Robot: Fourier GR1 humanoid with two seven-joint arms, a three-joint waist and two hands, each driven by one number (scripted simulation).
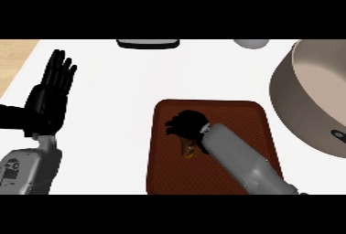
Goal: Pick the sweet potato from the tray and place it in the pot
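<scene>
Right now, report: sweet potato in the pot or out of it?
Out: the sweet potato shows over the tray, in the curled right hand, apart from the pot.

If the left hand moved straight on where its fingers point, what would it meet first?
Nothing visible: the left hand points along the white counter; the dark object lies to its right. Depth is unclear.
</scene>
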